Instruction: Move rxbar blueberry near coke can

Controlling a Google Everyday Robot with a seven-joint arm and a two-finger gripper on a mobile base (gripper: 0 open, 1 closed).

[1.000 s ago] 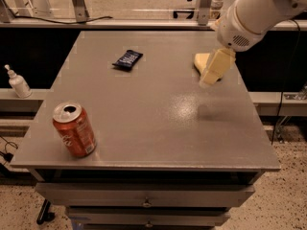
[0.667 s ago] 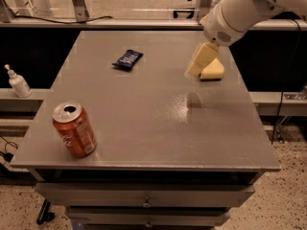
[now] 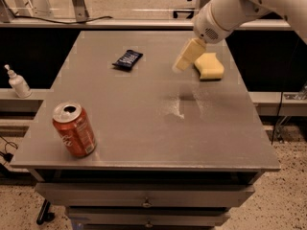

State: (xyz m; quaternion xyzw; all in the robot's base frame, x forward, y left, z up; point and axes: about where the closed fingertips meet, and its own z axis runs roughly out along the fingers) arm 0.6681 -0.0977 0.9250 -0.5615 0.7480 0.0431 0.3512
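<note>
The rxbar blueberry (image 3: 127, 59), a small flat dark navy bar, lies on the grey table (image 3: 144, 128) at the back, left of centre. The coke can (image 3: 74, 130), red-orange with a silver top, stands upright near the front left corner. My gripper (image 3: 184, 57) hangs from the white arm above the back right part of the table, to the right of the bar and well apart from it. It holds nothing that I can see.
A yellow sponge (image 3: 209, 66) lies on the table just right of the gripper. A small white pump bottle (image 3: 18, 82) stands on a lower shelf to the left of the table. The table's drawers face the front edge.
The arm and gripper have moved left across the back of the table, from over the sponge toward the bar. The bar, can and sponge have not moved.
</note>
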